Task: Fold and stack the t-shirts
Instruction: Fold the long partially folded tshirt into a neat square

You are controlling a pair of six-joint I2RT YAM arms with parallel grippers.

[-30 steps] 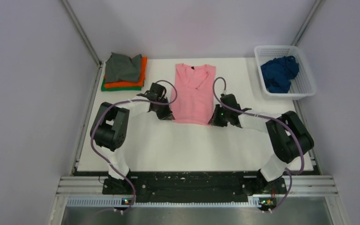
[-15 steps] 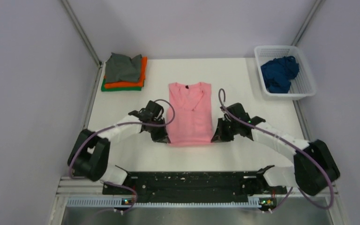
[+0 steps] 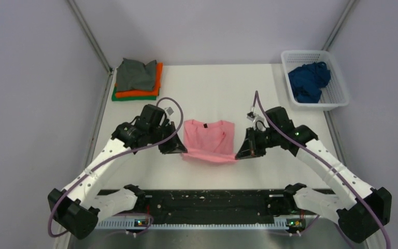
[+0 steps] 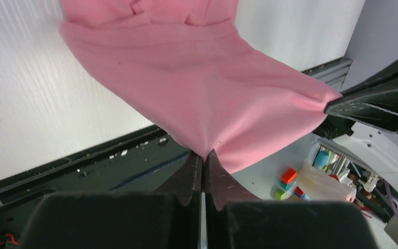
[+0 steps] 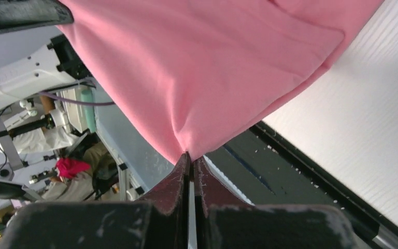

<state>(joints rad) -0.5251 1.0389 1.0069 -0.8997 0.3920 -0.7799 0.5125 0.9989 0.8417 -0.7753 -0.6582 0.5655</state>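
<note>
My left gripper (image 3: pixel 181 151) and right gripper (image 3: pixel 239 154) each pinch a six-o'clock hem corner of the soft light-pink cloth t-shirt (image 3: pixel 209 137), raised for folding toward twelve o'clock.

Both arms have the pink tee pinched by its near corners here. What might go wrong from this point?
1. The left gripper and right gripper each pinch only a small tuck of the pink t-shirt at their very tips; a corner may slip out mid-fold.
2. Its collar end lies unpinned on the table; it may drag along, leaving the fold crooked.
</note>
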